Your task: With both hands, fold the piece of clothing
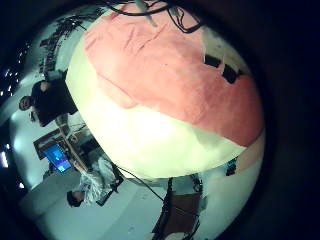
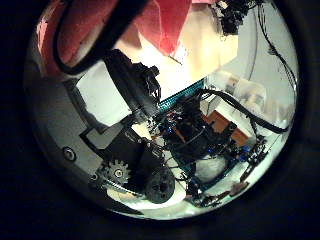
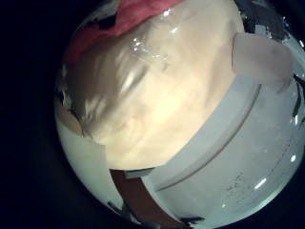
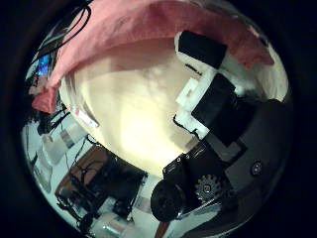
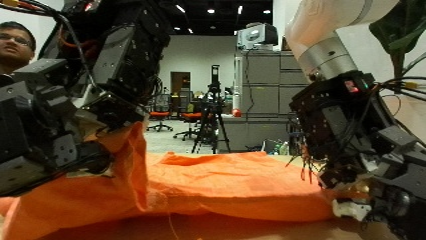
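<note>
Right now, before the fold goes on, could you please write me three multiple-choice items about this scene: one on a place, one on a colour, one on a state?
1. Where does the piece of clothing rise highest?
A. At the left hand
B. At the table's far edge, away from any hand
C. Nowhere, it lies fully flat

2. What colour is the piece of clothing?
A. Blue
B. Orange
C. White

3. In what state is it?
A. Folded into a small neat square
B. Wholly in the air
C. One part lifted, the rest spread on the table

Answers:
1 A: in the outside view the fabric climbs to a peak at the left hand, which seems to pinch it.
2 B: the outside view shows it orange.
3 C: the wide part lies low on the table while one part stands up.
</note>
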`<state>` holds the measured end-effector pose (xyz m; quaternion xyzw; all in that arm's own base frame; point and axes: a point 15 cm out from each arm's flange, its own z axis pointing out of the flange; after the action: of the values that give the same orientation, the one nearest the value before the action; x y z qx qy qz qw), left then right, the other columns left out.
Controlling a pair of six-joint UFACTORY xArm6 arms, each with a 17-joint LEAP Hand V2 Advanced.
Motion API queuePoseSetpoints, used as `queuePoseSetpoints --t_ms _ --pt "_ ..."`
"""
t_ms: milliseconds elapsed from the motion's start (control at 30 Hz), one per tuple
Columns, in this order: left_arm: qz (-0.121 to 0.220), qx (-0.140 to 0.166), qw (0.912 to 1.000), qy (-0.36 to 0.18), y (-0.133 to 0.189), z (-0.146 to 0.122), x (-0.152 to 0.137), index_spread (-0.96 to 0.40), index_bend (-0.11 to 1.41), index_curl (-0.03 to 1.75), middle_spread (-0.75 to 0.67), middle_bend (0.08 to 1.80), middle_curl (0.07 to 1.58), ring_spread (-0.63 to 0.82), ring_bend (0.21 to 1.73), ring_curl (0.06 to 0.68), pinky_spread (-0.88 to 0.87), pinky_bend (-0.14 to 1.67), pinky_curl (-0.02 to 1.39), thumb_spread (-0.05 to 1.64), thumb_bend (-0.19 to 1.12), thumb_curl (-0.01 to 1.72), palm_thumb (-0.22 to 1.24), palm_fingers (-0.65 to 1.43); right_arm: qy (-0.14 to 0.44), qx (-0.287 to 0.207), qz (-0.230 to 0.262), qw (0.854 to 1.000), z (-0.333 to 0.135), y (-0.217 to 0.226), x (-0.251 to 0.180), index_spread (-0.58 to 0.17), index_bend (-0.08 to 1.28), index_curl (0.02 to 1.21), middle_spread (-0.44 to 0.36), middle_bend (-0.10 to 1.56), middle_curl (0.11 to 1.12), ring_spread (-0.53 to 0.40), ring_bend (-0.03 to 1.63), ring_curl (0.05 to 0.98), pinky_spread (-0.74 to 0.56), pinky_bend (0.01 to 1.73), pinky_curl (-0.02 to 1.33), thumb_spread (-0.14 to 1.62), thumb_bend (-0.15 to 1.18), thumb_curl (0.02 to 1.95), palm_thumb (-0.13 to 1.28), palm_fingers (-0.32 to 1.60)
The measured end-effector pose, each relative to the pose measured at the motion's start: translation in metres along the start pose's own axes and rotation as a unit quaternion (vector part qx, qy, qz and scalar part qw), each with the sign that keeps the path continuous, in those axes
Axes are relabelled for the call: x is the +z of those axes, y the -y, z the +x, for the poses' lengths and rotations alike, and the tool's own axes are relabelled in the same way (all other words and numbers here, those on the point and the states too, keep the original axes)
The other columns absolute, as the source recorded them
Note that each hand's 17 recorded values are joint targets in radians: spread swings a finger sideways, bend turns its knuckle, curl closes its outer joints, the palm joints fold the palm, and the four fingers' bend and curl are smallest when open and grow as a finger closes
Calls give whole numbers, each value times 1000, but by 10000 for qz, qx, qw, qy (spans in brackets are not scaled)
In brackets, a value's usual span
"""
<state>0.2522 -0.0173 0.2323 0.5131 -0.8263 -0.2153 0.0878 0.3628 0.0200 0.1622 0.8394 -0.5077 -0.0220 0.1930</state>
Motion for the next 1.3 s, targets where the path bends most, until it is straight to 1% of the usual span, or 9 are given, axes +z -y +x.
queuePoseSetpoints --t_ms 167,267,467,600,833,900,1067,1200,1300 --pt "55 90 9999 -115 -14 -3 -8 -660 264 929 -530 957 609 -560 777 421 -727 490 337 1396 50 836 585 1083 21 31 62 10000 0 -23 -21 -333 923 805 -179 1123 818 -256 1249 633 -371 1146 677 1359 69 393 1034 1143" --pt "29 68 9998 -176 -25 -3 -11 -665 257 936 -530 959 610 -560 772 422 -728 484 341 1395 52 838 585 1078 125 72 -74 9999 -3 -47 -23 -323 950 829 -177 1154 831 -251 1276 652 -350 1170 710 1378 73 404 1050 1118" --pt "-96 102 9994 -317 -52 0 -15 -675 250 948 -529 959 612 -563 774 426 -730 480 351 1402 52 839 571 1096 375 119 66 9992 -11 -74 -47 -311 978 867 -172 1184 848 -241 1306 679 -312 1202 768 1402 65 424 1064 1083" --pt "-99 26 9991 -404 -71 -3 -33 -684 249 957 -530 972 617 -569 785 433 -742 507 365 1402 51 843 564 1123 431 145 132 9989 -15 -101 -67 -305 981 884 -169 1196 852 -236 1315 689 -295 1199 798 1404 53 439 1065 1076" --pt "335 -268 9980 -462 -79 -19 -73 -698 255 969 -525 984 621 -566 821 447 -763 545 388 1403 55 848 559 1142 356 204 421 9983 -14 -117 -102 -299 982 897 -165 1202 853 -231 1316 696 -288 1189 825 1401 38 457 1070 1087" --pt "489 -418 9968 -479 -74 -30 -89 -703 263 972 -529 995 621 -562 830 451 -772 578 404 1401 54 850 555 1167 336 267 535 9976 -6 -109 -116 -300 986 898 -165 1201 853 -230 1316 698 -287 1183 834 1396 31 465 1074 1088" --pt "595 -637 9948 -531 -48 -58 -116 -713 282 978 -520 1018 624 -558 854 460 -772 587 418 1393 52 858 546 1149 398 388 557 9969 11 -75 -137 -298 990 904 -164 1204 854 -229 1318 701 -282 1180 852 1389 22 480 1092 1088" --pt "749 -811 9921 -600 -7 -81 -133 -719 293 981 -515 1027 623 -558 867 464 -771 589 427 1389 53 864 543 1139 506 465 455 9966 27 -38 -138 -299 992 907 -163 1209 853 -229 1320 703 -282 1168 868 1387 17 492 1103 1082" --pt "800 -886 9905 -678 34 -90 -133 -719 295 984 -513 1029 621 -557 868 464 -772 605 439 1386 50 870 535 1141 566 424 295 9971 40 0 -131 -295 997 910 -163 1218 855 -231 1323 707 -286 1152 883 1386 10 497 1107 1073"
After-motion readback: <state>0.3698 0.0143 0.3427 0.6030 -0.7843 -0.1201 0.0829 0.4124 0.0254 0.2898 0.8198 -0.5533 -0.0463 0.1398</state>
